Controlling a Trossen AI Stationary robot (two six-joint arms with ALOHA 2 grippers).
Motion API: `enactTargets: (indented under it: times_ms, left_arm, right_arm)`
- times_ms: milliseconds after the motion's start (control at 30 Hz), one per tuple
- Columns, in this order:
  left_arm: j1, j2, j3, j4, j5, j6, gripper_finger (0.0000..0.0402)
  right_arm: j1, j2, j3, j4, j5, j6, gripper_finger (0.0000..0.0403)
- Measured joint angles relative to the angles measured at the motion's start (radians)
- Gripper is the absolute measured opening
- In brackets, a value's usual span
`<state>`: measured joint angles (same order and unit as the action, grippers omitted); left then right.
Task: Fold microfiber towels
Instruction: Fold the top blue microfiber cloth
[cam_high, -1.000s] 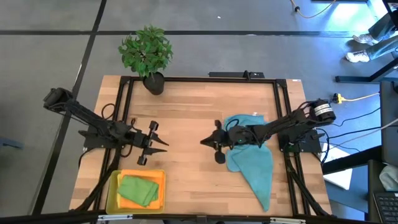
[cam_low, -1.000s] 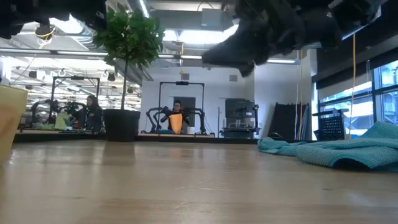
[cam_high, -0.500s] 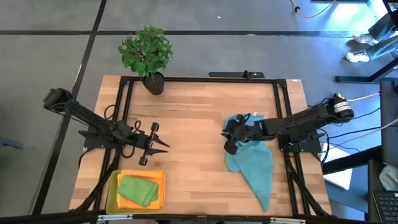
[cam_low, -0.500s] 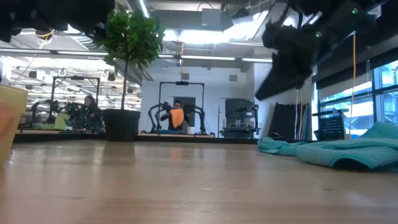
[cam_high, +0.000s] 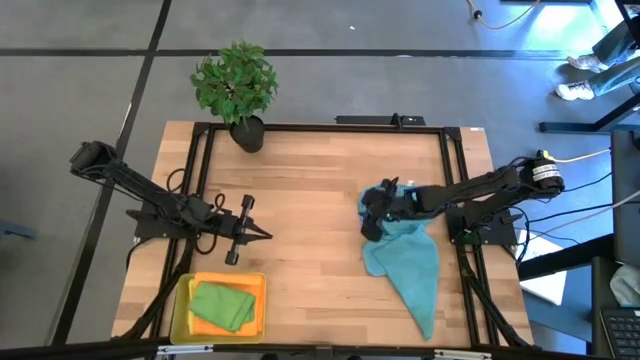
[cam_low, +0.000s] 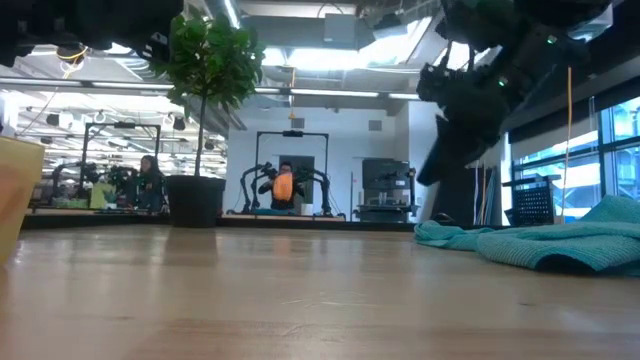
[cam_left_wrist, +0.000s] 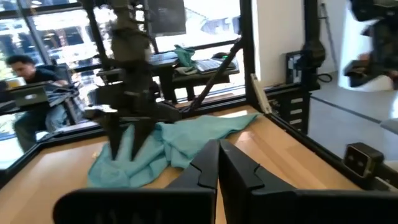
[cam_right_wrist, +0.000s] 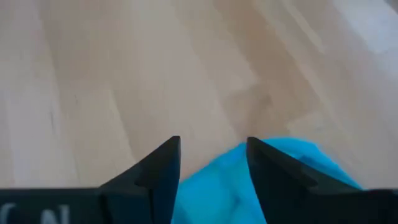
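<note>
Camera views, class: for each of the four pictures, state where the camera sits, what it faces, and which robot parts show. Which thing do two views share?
High view: overhead, facing straight down; both arms, left gripper, right gripper, tray.
Low view: table height, facing across the table; dark arm parts overhead.
Left wrist view: on the left arm, facing the right arm; own shut fingers.
Right wrist view: on the right arm, facing down; own open fingers.
Shared: the teal towel, in all four.

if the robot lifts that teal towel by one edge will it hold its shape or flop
Probably flop: the teal towel lies rumpled in soft folds. It looks light, so it should drape below the open right pincer. Pushing it would likely bunch it on the table.
</note>
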<state>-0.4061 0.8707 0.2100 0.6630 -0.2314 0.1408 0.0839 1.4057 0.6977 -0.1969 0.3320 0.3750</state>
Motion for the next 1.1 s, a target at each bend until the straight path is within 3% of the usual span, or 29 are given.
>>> enactTargets:
  times_ms: [433,800,933,1100]
  left_arm:
    - [0.000,0.000,0.000,-0.013,-0.013,-0.035,0.0014]
    - [0.000,0.000,0.000,-0.047,-0.014,-0.059,0.0014]
    - [0.000,0.000,0.000,-0.052,-0.014,-0.061,0.0014]
    - [0.000,0.000,0.000,-0.052,-0.014,-0.061,0.0014]
  right_arm:
    - [0.011,0.235,-0.002,0.113,0.132,0.230,0.0183]
    - [-0.008,0.294,-0.002,0.097,0.208,0.275,0.0180]
    - [-0.009,0.293,-0.002,0.096,0.208,0.260,0.0162]
    - [-0.009,0.293,-0.002,0.097,0.191,0.223,0.0107]
